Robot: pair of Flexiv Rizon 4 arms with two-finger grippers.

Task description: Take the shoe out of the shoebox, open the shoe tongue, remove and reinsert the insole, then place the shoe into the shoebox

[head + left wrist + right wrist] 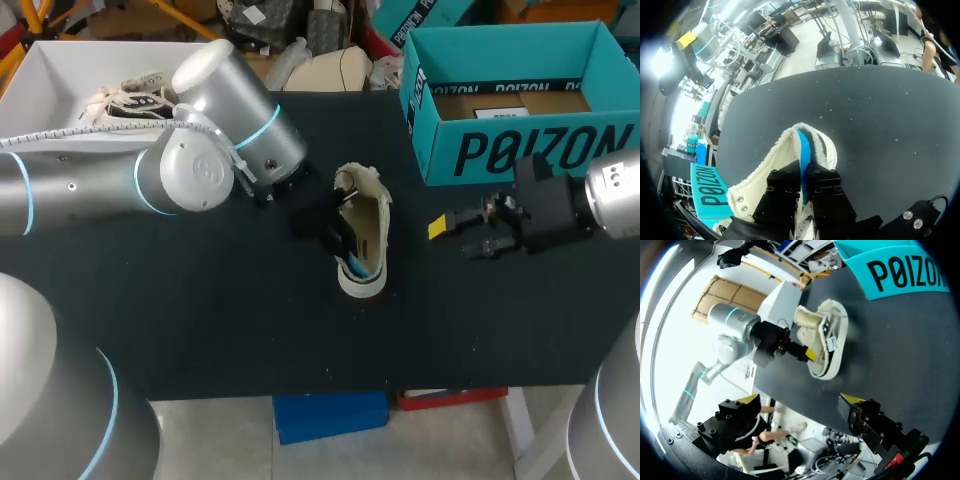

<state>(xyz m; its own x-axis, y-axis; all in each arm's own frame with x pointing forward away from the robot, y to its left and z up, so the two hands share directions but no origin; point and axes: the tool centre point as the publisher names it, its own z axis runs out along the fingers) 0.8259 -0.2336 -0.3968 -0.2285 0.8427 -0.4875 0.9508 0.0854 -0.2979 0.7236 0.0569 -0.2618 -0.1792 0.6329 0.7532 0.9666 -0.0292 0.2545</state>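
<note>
My left end effector (803, 181) pinches the blue insole (802, 145) inside the cream fabric shoe (366, 232) on the black desk (200, 310); my right end effector (800, 399) hangs spread near the teal cardboard shoebox (520, 150).

Left arm (150, 175) is reaching in from the left toward mid-table; my left gripper (804, 174) is angling downward, its fingers pinching a blue insole (802, 147). My right gripper (800, 402) is hanging over the table's right side, fingers spread wide.

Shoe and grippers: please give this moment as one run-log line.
shoe: on table, outside shoebox | left gripper: in shoe, shut on blue insole | right gripper: open, apart from shoe
</note>
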